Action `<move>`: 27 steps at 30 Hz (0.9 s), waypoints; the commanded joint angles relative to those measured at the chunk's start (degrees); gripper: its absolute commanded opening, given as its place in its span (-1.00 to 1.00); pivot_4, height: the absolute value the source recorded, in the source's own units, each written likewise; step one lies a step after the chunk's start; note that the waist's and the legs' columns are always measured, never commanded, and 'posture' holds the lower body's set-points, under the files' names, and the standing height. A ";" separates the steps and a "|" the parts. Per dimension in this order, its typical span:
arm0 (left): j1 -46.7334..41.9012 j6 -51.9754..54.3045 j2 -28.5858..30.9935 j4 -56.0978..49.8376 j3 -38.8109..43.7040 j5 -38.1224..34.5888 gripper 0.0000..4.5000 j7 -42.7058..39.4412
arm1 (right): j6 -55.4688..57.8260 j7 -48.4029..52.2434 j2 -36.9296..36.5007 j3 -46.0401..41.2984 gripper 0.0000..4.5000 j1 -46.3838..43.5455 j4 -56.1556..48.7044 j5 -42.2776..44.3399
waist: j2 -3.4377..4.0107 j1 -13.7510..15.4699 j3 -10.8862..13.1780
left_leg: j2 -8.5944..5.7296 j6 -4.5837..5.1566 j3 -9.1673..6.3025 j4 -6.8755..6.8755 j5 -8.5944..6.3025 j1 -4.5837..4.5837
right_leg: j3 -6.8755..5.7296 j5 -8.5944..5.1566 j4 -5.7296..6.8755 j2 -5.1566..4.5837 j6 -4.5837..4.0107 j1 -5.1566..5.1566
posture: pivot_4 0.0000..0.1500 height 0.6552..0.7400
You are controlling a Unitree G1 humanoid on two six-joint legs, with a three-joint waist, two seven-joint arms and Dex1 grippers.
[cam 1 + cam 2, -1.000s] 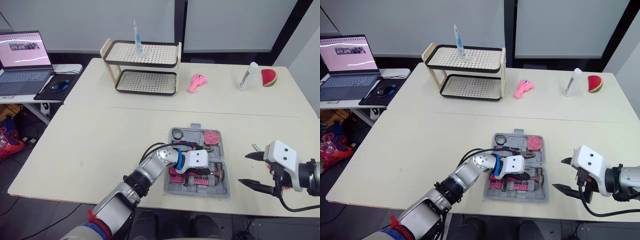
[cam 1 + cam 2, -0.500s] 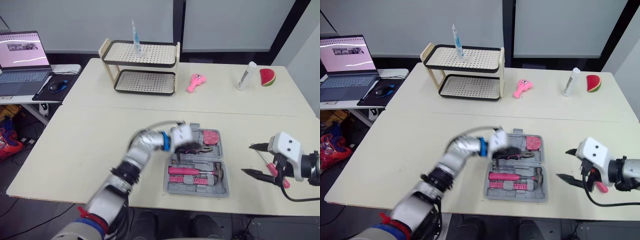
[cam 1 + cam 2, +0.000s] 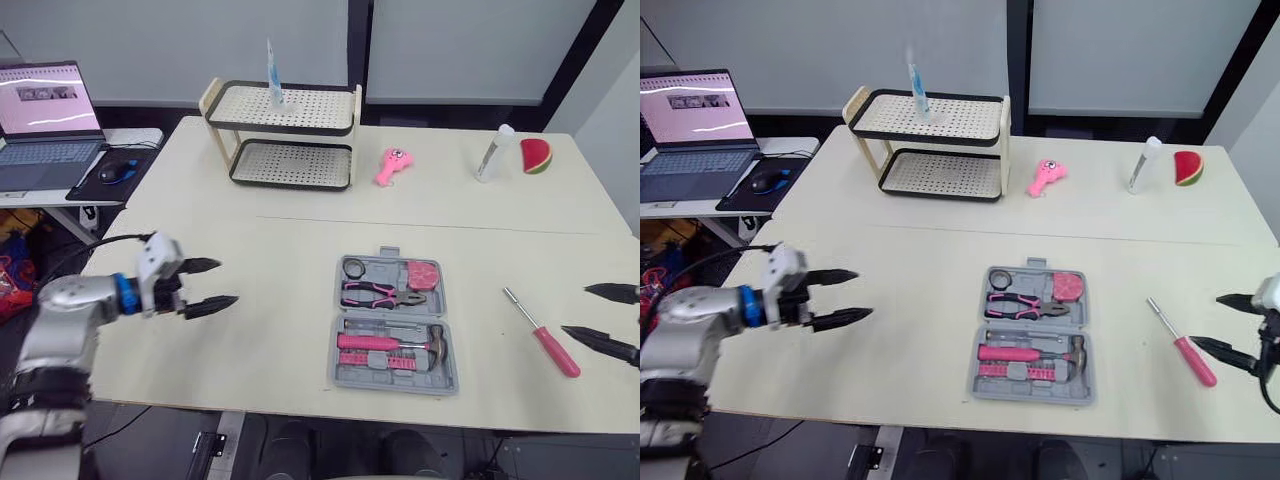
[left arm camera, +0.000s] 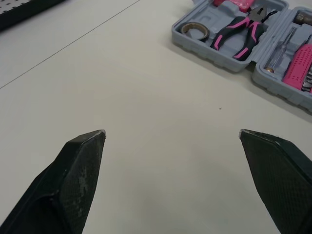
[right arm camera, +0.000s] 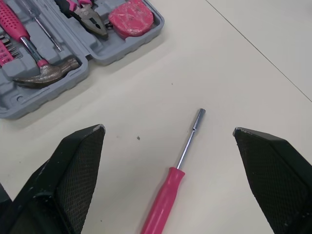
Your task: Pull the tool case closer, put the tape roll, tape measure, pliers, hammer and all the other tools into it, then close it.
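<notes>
Screwdriver (image 3: pixel 541 332) at 3 o'clock of case (image 3: pixel 333 372): likely light, stiff, rolls easily; I'd pinch the pink handle. Right gripper (image 3: pixel 576 311), left gripper (image 3: pixel 227 282): jaws spread, empty.

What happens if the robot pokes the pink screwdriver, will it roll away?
It may well roll: the screwdriver has a round-looking handle and lies flat on the smooth table. Its thin metal shaft looks stiff, so it probably won't bend. Being slim, it is likely light.
</notes>
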 commanded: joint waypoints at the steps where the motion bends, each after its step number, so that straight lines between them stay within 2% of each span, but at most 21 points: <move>1: 4.22 -1.03 1.33 -1.87 5.33 -1.45 0.98 2.77 | -2.47 0.68 0.42 -3.14 1.00 1.07 3.20 -0.78 | 0.00 -0.12 0.00 | 0.00 0.03 0.02 -0.02 -0.02 0.03 | 0.03 0.00 0.00 0.00 0.00 0.01 | 1.00 1.00; 7: 6.75 -2.38 0.12 -1.75 6.67 -0.99 0.98 6.55 | -6.02 0.62 0.51 -2.22 1.00 1.38 9.32 -2.62 | 0.01 -0.26 0.00 | 0.00 0.04 0.07 -0.02 -0.03 0.04 | 0.05 0.00 0.01 0.00 0.00 0.00 | 1.00 1.00; 16: 5.42 -1.90 -0.57 -3.43 5.57 -1.58 0.98 8.24 | -9.55 -1.46 -0.03 -2.01 1.00 0.21 14.36 -5.04 | 0.01 -0.97 0.00 | 0.02 0.04 0.09 -0.06 -0.02 0.06 | 0.04 0.00 0.03 0.01 0.00 -0.02 | 1.00 1.00; 21: -2.94 0.87 -1.51 -7.39 2.19 -2.54 0.98 7.68 | -7.69 -1.63 -0.61 -1.89 1.00 0.38 12.99 -4.97 | 0.00 -0.72 0.00 | 0.00 0.03 0.11 -0.05 -0.02 0.04 | 0.04 0.00 0.03 0.01 0.00 0.00 | 1.00 1.00; 27: -17.50 6.63 -8.25 -16.32 -8.43 -4.31 0.98 4.87 | -1.95 -3.08 -0.29 1.90 1.00 -1.00 7.02 -4.51 | 0.01 -0.74 -0.01 | -0.04 -0.21 0.20 0.02 0.12 -0.06 | 0.01 0.00 0.00 0.07 0.00 0.01 | 1.00 1.00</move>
